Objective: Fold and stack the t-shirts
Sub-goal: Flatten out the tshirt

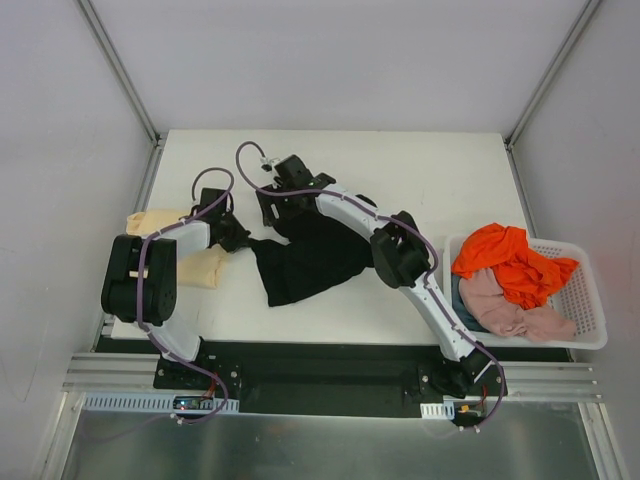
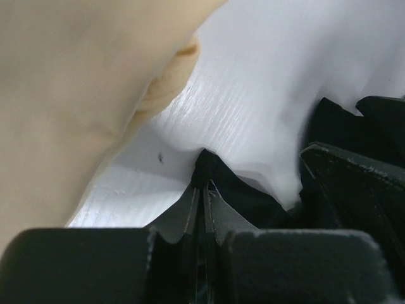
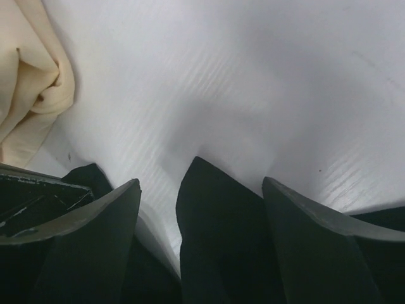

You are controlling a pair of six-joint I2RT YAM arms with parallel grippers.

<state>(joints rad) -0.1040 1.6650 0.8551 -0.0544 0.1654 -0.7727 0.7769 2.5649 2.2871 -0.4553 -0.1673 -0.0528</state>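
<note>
The left arm (image 1: 140, 275) hides part of the tan shirt (image 1: 150, 222), which both wrist views crop.

The top view looks down from above and behind the arm bases. It is far enough back to hold the whole white surface (image 1: 420, 170), both arms and the basket (image 1: 588, 305) at the right edge. The left wrist view sits low and very near, facing forward past the left tool (image 2: 204, 189) across the surface. The right wrist view is just as near and looks out between the fingers of the right tool (image 3: 201, 182). Both wrist views share the black shirt (image 1: 310, 265) at their bottom edge and the tan shirt (image 2: 63, 95) at their upper left. The top view shows both shirts too.
</note>
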